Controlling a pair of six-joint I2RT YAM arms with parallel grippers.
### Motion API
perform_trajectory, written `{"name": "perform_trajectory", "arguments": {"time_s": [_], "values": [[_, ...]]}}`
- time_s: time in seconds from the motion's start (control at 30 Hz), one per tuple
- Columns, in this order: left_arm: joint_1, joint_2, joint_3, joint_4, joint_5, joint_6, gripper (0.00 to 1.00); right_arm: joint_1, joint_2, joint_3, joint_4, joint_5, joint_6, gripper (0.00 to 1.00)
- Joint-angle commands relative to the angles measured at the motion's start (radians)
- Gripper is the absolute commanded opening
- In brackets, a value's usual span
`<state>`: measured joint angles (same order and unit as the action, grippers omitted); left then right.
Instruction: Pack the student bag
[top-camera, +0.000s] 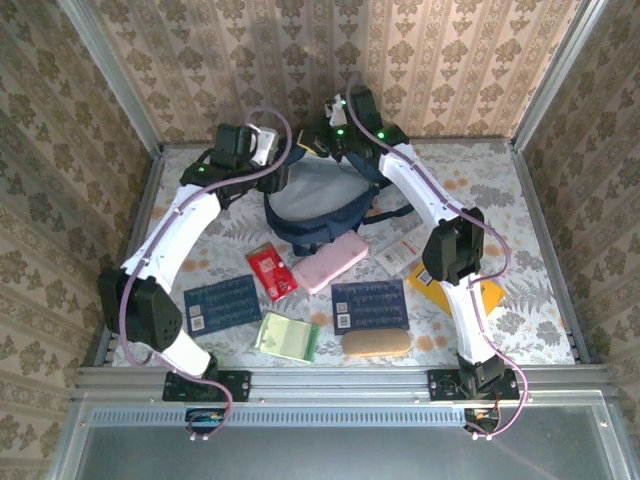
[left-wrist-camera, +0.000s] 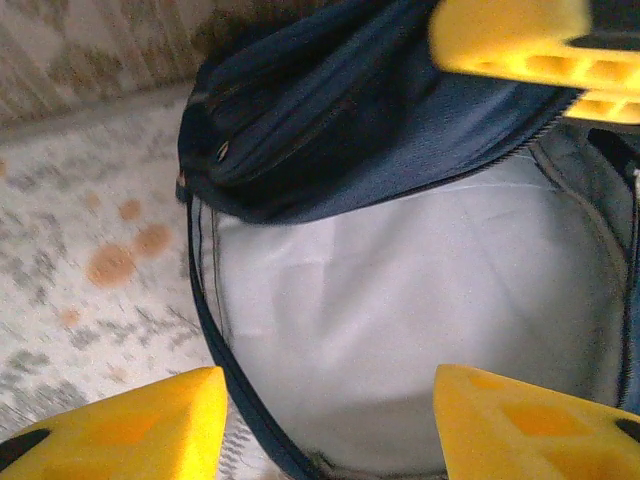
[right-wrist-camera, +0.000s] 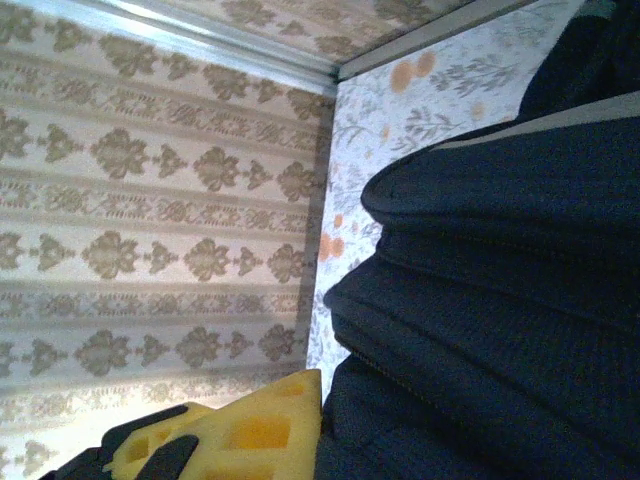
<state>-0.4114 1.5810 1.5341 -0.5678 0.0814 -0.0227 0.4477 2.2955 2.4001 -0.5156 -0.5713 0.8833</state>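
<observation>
Noted: left pincer (left-wrist-camera: 325, 400) spread open, nothing held, at the mouth of the student bag (left-wrist-camera: 330, 140), which is set midway along the far edge of the surface (top-camera: 540, 205). Right pincer (left-wrist-camera: 545, 70) is clamped shut on the bag's flap. The flap is best held high and taut, so the mouth gapes before items are fetched.

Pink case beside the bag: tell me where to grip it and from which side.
Grip the pink case across its narrow middle, straight down from above. It lies flat, long and slanted, the red packet close beside one end and the student bag past the other.
</observation>
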Motion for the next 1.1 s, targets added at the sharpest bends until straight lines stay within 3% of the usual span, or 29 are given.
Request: {"name": "perform_trajectory", "arguments": {"time_s": [0.0,0.1,0.17,0.33,0.6,0.73,1.07], "values": [[-0.061,-0.039,0.023,0.022,-0.126,0.218,0.63,0.028,0.007,0.164,-0.132,-0.138,-0.108,0.0],[-0.093,-0.048,0.01,0.046,-0.191,0.26,0.67,0.031,0.012,0.173,-0.086,-0.177,-0.032,0.0],[-0.115,-0.052,-0.011,0.086,-0.262,0.3,0.76,0.035,0.013,0.173,-0.044,-0.211,0.028,0.0],[-0.142,-0.023,0.002,0.171,-0.468,0.381,0.78,0.045,0.009,0.174,0.024,-0.257,0.122,0.0],[-0.128,0.064,0.062,0.16,-0.452,0.444,0.73,0.045,-0.005,0.172,0.022,-0.27,0.177,0.0],[-0.114,0.076,0.057,0.13,-0.396,0.399,0.61,0.039,-0.006,0.173,-0.001,-0.255,0.185,0.0],[-0.051,0.037,-0.047,0.129,-0.281,0.302,0.09,0.036,-0.007,0.173,0.051,-0.258,0.244,0.02]]}}
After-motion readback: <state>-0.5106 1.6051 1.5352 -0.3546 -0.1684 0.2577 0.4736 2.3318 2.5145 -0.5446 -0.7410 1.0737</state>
